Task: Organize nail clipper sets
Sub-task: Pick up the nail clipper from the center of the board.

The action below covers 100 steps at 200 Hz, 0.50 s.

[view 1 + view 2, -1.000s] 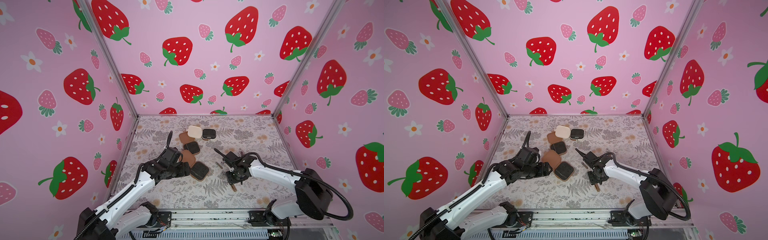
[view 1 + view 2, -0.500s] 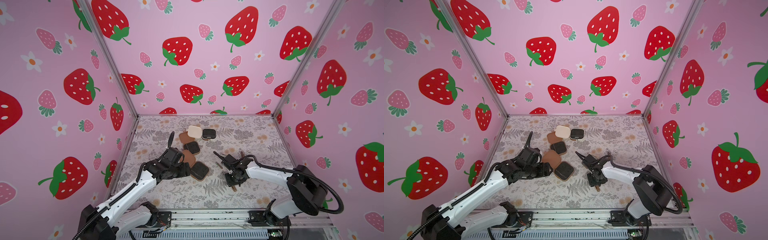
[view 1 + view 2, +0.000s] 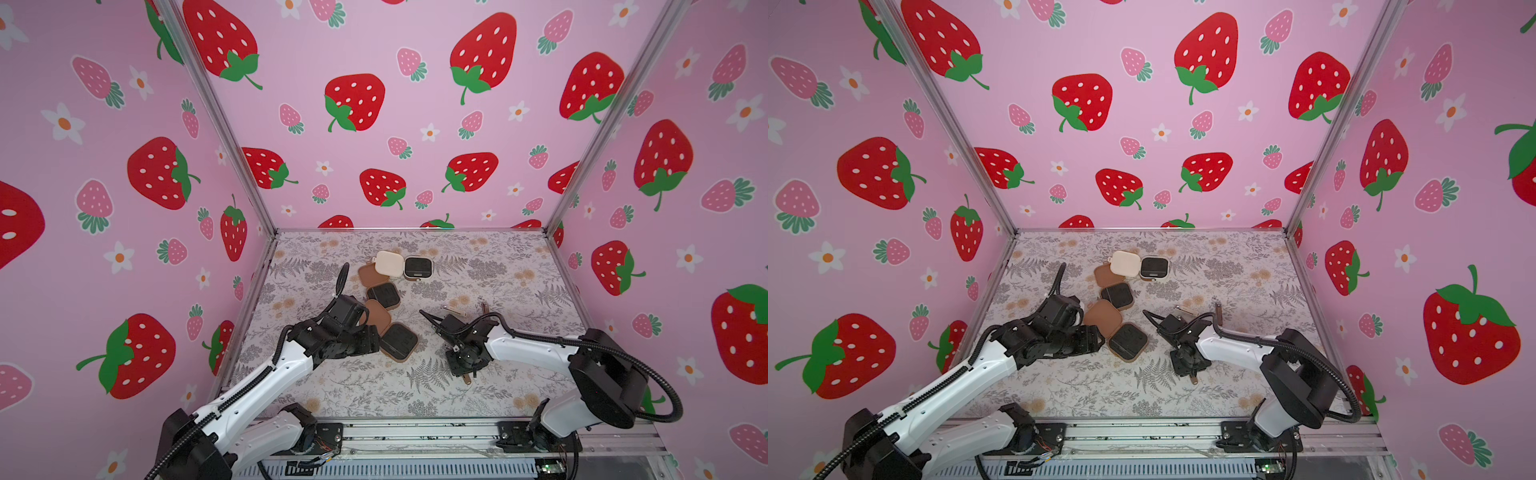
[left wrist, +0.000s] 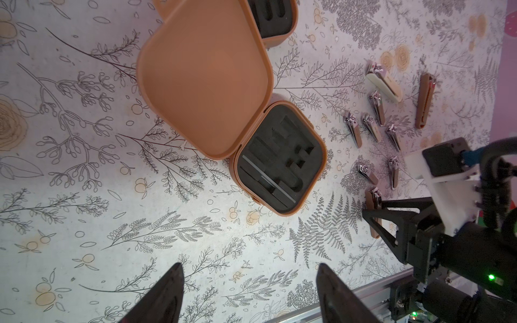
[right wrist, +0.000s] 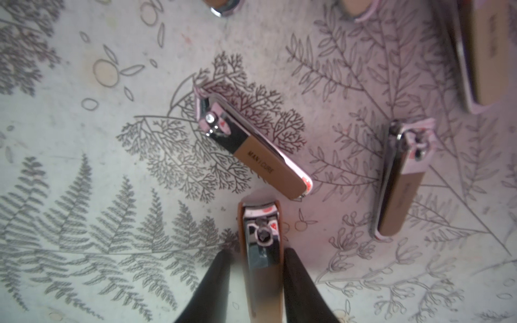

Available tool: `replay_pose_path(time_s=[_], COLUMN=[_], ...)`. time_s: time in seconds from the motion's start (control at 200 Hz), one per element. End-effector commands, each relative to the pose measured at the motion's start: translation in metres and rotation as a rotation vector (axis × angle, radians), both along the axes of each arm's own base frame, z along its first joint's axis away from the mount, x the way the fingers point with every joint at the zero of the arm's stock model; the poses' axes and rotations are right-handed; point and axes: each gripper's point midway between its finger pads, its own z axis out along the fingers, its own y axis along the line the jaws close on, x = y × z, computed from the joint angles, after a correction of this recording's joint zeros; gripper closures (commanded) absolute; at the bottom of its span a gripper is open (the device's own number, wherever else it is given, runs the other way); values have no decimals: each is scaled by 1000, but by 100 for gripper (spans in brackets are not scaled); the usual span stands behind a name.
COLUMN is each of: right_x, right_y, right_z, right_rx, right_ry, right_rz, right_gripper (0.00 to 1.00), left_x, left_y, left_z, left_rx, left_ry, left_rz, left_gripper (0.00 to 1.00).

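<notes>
- Picking up: right gripper [image 5: 256, 251] jaws nearly closed astride a brown-handled steel nail clipper [image 5: 261, 232] lying flat on the floral-print counter [image 4: 84, 195], not yet pinching.
- Left gripper [image 4: 250, 265] jaws wide, empty, near the open brown rounded-square case [image 4: 309, 181].
- Next: pinch, lift, slot into case.
- Versus a second ago: right jaws narrower; cases unmoved.

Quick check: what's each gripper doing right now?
Left gripper: open, holding nothing.
Right gripper: straddling a nail clipper; it is not gripped yet.
</notes>
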Motion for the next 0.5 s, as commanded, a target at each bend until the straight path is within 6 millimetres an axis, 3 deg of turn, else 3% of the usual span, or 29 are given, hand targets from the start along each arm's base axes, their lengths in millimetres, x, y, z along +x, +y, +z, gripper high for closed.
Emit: replay_pose_path(time_s=[0.0,0.31,0.495], right_x=[-11,-16,-10], right_y=[-15,-20,-11], right_z=[-12,-12,-2], right_rx=[-75,-64,-40], right_ry=[38,39,19], right_rz=[-23,-35,24], right_gripper=[68,81,84], left_x=[1,2,2], left_y=[1,0,0], left_z=[4,3,0], left_rx=[11,12,14], left_ry=[-2,6,11], left_rz=[13,13,15], left_gripper=[25,29,32])
